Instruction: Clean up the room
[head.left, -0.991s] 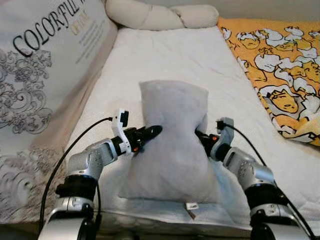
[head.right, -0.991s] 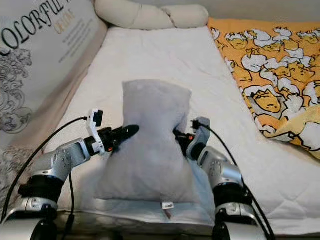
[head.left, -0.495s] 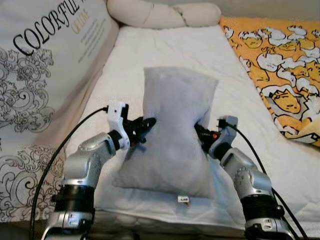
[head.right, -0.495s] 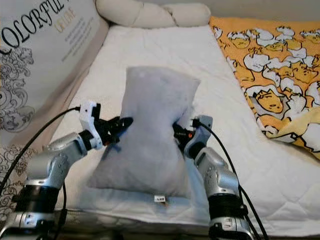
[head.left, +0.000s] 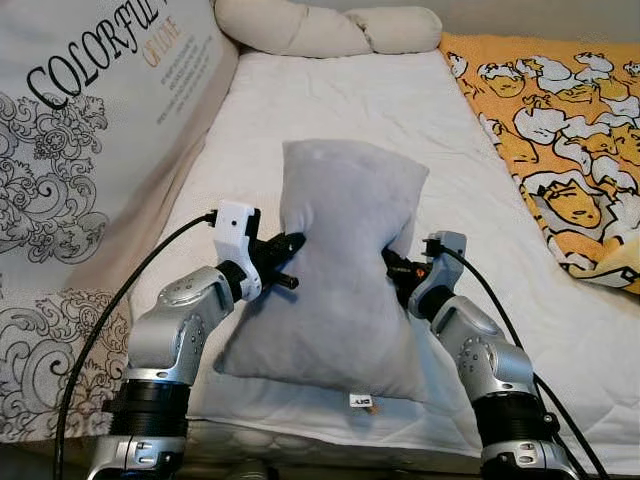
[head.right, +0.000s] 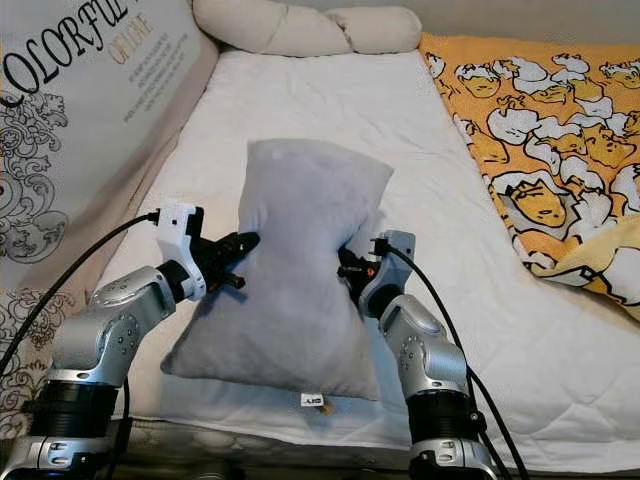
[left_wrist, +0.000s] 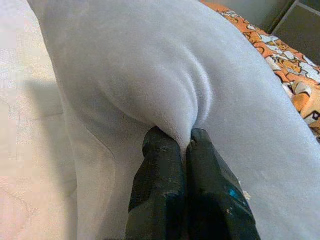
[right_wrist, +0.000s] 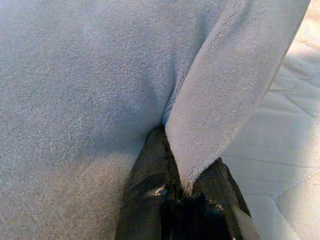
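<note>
A white quilted bed (head.left: 330, 110) lies before the robot, and on its near part the grey pillow (head.left: 335, 270) is held up between both arms, its near end with a small tag just above the mattress edge. The left gripper (head.left: 285, 250) pinches the pillow's left side and the right gripper (head.left: 395, 268) its right side. Beyond lie an orange cartoon-print blanket (head.left: 550, 130) on the right, a printed cushion (head.left: 80, 130) along the left, and a cream bolster (head.left: 320, 28) at the far end. The left wrist view shows fingers (left_wrist: 157, 185) pressed together on a fold; the right wrist view shows fingers (right_wrist: 147, 175) clamping a flap. Since earlier the pillow has risen slightly higher.
</note>
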